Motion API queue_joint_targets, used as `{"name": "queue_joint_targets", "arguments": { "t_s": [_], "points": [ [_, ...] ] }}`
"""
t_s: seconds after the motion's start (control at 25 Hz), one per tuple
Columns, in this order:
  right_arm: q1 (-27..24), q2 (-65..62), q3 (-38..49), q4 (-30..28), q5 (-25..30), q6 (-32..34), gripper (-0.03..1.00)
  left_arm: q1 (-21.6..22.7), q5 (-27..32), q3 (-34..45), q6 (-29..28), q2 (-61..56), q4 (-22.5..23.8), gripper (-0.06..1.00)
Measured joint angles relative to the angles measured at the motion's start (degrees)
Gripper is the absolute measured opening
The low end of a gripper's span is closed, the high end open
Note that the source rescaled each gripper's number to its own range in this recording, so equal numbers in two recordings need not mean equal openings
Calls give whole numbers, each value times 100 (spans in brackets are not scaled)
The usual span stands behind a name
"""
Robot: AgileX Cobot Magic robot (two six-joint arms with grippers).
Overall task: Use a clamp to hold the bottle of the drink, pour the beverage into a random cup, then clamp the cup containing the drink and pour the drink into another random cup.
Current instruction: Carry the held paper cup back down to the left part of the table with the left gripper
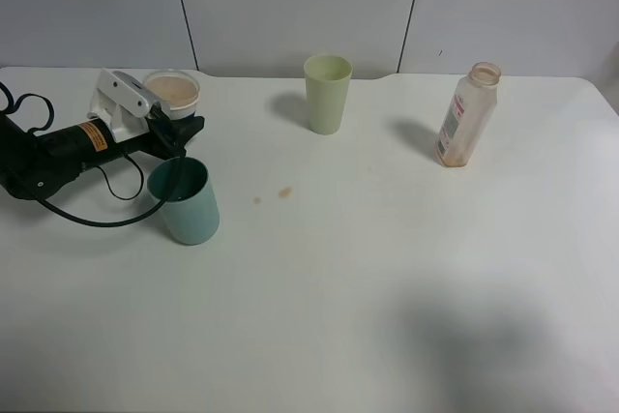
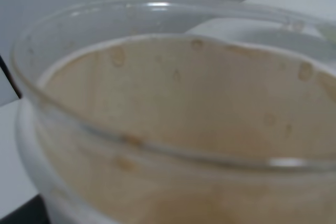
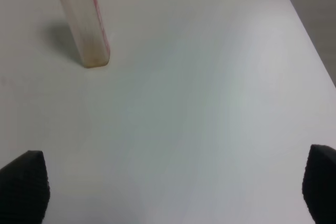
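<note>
In the exterior high view, you are looking at the left clamp (image 1: 190,130) in the upper left of the frame, lying low over the white surface (image 1: 387,278) with its black cable looping toward the left edge. Its fingers are clenched on the blue-banded cup (image 1: 173,92), which is sitting just behind them. Only the cup's rim, its brown-stained inside and part of its white outer wall are showing here; the band itself is hidden behind the clamp housing. The teal cup (image 1: 185,200) is standing upright directly in front of the clamp, nearer the camera, and the clamp's fingertip end is overlapping its rim in this view. You cannot tell from this angle whether they are touching.

The left wrist view is giving you what the high view cannot: a close, blurred look into the blue-banded cup (image 2: 199,124), whose pale interior is carrying brown spots and streaks. Of the fingers themselves, only a dark tip is showing at the lower left corner of this view.

The pale yellow-green cup (image 1: 327,93) is standing at upper centre of the high view, well apart from the clamp. The bottle (image 1: 467,114) is standing upright at upper right, uncapped, with a brown residue near its base. Two small brown spots (image 1: 284,192) are lying on the surface left of centre.

The right clamp (image 3: 173,182) is appearing only in the right wrist view. Its fingers (image 3: 23,184) are released, standing wide at the lower corners of the frame, with the bottle (image 3: 84,19) at upper left, well apart.
</note>
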Motion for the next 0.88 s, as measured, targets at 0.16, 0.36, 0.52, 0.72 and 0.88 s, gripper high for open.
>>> {"name": "queue_joint_targets", "arguments": {
  "t_s": [0.16,0.36,0.52,0.72,0.88],
  "points": [
    [0,0,0,0,0,0,100,87,0,0,-43,0,40,1],
    [0,0,0,0,0,0,100,207,0,0,-222,0,118,1],
    [0,0,0,0,0,0,100,424,0,0,-242,0,210,1],
    [0,0,0,0,0,0,100,603,0,0,-242,0,310,1],
    [0,0,0,0,0,0,100,692,0,-81,-317,0,443,1]
  ]
}}
